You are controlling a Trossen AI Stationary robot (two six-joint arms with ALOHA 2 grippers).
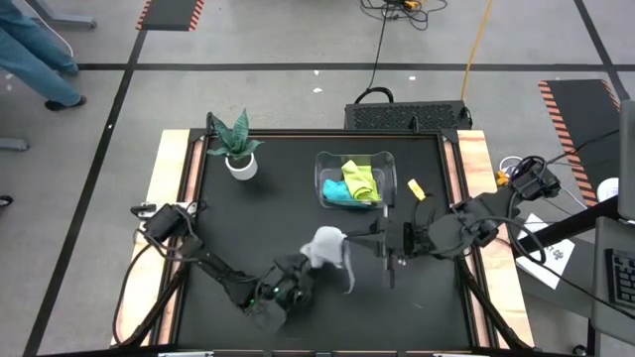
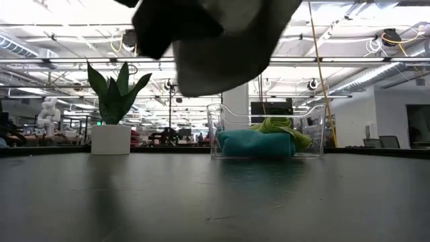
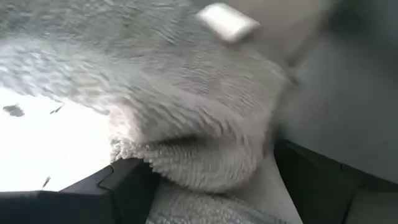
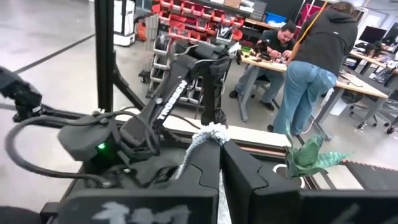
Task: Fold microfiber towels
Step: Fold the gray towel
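The grey towel (image 1: 330, 250) hangs above the middle of the tabletop (image 1: 238, 228), stretched between both claws. The right claw (image 4: 219, 144) is pinched tight on a twisted corner; the left claw (image 1: 298, 273) sits under the towel's other end, its fingers (image 3: 118, 186) spread with cloth draped between them. Only the low view shows the towel clear of the tabletop. The yellow-green towel (image 1: 360, 178) and teal towel (image 1: 340, 193) lie in the clear bin (image 1: 354, 157) near the far edge.

A: Overhead ceiling strip lights (image 2: 60, 60) lit the scene evenly; the black table (image 1: 258, 228) showed only faint shadows.

B: The grey towel (image 3: 186, 118) was blurred at the left wrist, beside a blown-out white patch.
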